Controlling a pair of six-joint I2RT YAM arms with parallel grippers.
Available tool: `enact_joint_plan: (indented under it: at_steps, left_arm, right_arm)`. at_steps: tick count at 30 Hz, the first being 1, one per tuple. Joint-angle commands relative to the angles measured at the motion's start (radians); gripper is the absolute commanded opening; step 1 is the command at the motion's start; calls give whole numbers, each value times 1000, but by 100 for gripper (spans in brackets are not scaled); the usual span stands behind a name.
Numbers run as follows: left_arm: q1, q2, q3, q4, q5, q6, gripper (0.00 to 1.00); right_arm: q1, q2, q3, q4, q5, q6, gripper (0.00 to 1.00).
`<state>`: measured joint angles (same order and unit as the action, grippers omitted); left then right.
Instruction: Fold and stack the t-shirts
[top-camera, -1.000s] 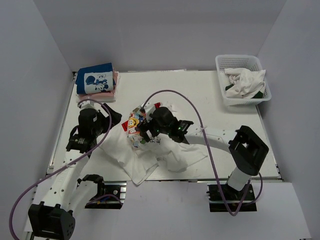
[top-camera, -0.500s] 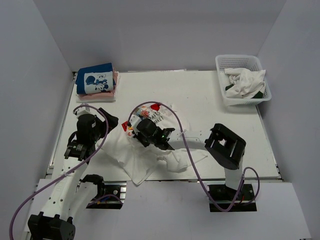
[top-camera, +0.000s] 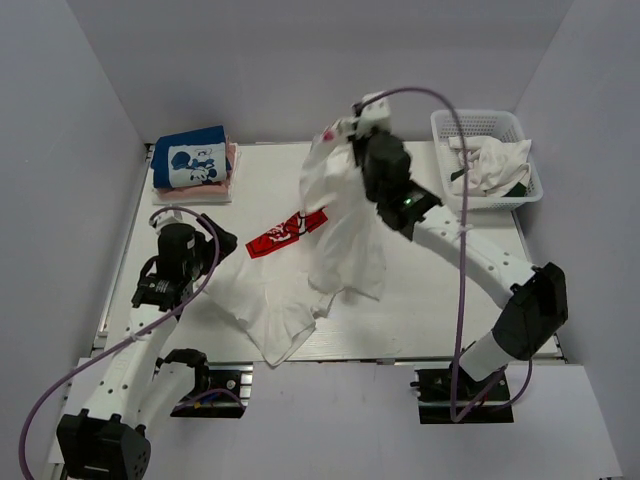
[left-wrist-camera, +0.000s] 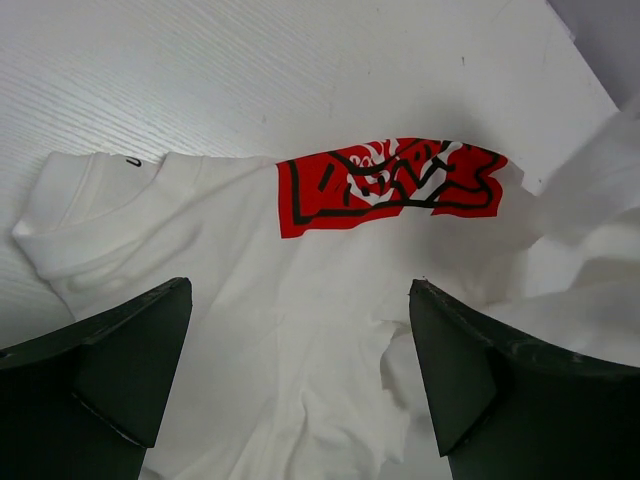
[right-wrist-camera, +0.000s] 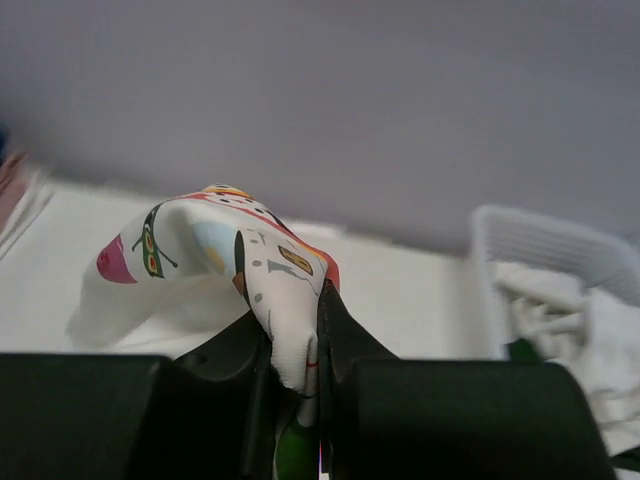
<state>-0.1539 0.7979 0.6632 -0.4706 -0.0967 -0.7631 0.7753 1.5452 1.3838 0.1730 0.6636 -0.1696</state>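
Note:
My right gripper (top-camera: 357, 140) is raised high over the back of the table, shut on a white t-shirt with colourful cartoon prints (top-camera: 345, 220) that hangs down from it. The right wrist view shows a fold of this printed cloth (right-wrist-camera: 270, 290) pinched between the jaws of the right gripper (right-wrist-camera: 297, 335). A large white t-shirt with a red-and-black print (top-camera: 268, 300) lies crumpled on the table. My left gripper (top-camera: 220, 240) hovers open above it. In the left wrist view the left gripper (left-wrist-camera: 300, 290) spans bare white cloth, below the red print (left-wrist-camera: 390, 185).
A folded blue t-shirt with a cartoon-mouse panel (top-camera: 192, 160) rests on a pink one (top-camera: 232, 160) at the back left. A white mesh basket (top-camera: 448, 130) at the back right holds white and dark green cloth (top-camera: 490, 165). Grey walls enclose the table.
My right gripper shut on the cartoon-print t-shirt and lifted it off the white one, up and toward the back right. The red print is now uncovered. The left arm hardly moved.

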Motion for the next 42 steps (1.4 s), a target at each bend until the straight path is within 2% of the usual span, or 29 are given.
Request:
enact_joint_plan:
  at_steps: [1,2,3,4,5,6,10,11,15,19,22,23,24,25,27,28,30,31,32,33,34,35,36,37,38,39,41,42]
  left_arm:
    - [-3,20,26,-5,6,13,100]
    - [-3,46,26,-5,6,13,100]
    - [-3,55,26,-5,6,13,100]
    - [-3,64,26,-5,6,13,100]
    - [-3,64,26,-5,6,13,100]
    - [-3,89,26,-5,-4,13,100]
    - [-3,119,44,-5,-5,22,100]
    - [-3,133,44,-5,-5,31,100]
    - [-3,156,44,-14,-15,31,100]
    - [-3,176,32,-4,-3,31,100]
    - [-3,196,22,6,17,31,100]
    - [-3,196,22,6,29,31,100]
    - [-3,207,22,6,43,31,100]
    - [-3,207,22,6,43,31,100]
    - [-3,230,22,-19,55,6,100]
    - [-3,241,22,-42,55,-14,100]
    - [-3,260,38,-109,74,-38,100]
    - [-3,274,50,-121,74,-38,100]
    - [-3,274,59,-134,74,-38,100]
    - [-13,274,59,-149,84,-38,100]
    - [-13,274,59,-158,84,-38,100]
    - [-13,274,59,-178,84,-48,100]
    - [-13,274,59,-187,84,-48,100]
    - [-13,262,50,-188,84,-57,100]
    - [-13,250,35,-200,84,-58,100]
    - [-13,250,12,-200,95,-58,100]
    - [-13,239,-10,-209,95,-58,100]
    - [-13,239,-36,-209,104,-58,100]
  right_arm:
    - [-147,-7,132,141,99,-111,0]
    - [-171,4,215,141,102,-117,0]
    - [-248,16,245,145,105,-137,0]
    - [-270,27,276,145,105,-139,0]
    - [-298,68,381,135,100,-140,0]
    - [-371,82,412,134,96,-139,0]
    - [-499,216,644,68,42,-114,0]
    - [-537,258,790,47,34,-107,0]
    - [-625,392,902,56,-18,-125,0]
    - [-709,426,804,42,-67,-94,0]
    - [-760,409,620,30,-107,8,0]
    - [-758,408,545,14,-195,39,0]
    - [-796,405,505,-4,-220,62,0]
    - [-798,400,388,-7,-226,79,0]
    - [-806,394,306,-3,-202,163,0]
    - [-808,380,200,-6,-162,200,0]
    - [-806,374,167,-16,-63,272,0]
    - [-805,366,175,-92,-39,271,37]
    - [-795,351,182,-110,-41,245,57]
    - [-780,331,192,-137,-71,220,82]
    - [-777,287,182,-145,-82,208,90]
    - [-737,226,176,-168,-94,211,90]
    - [-716,192,150,-171,-170,223,90]
    - [-691,158,102,-202,-203,229,90]
    - [-674,54,69,-201,-232,234,90]
    - [-622,24,2,-193,-311,232,90]
    - [-579,-65,-115,-185,-329,254,90]
    - [-526,-79,-159,-190,-331,333,90]
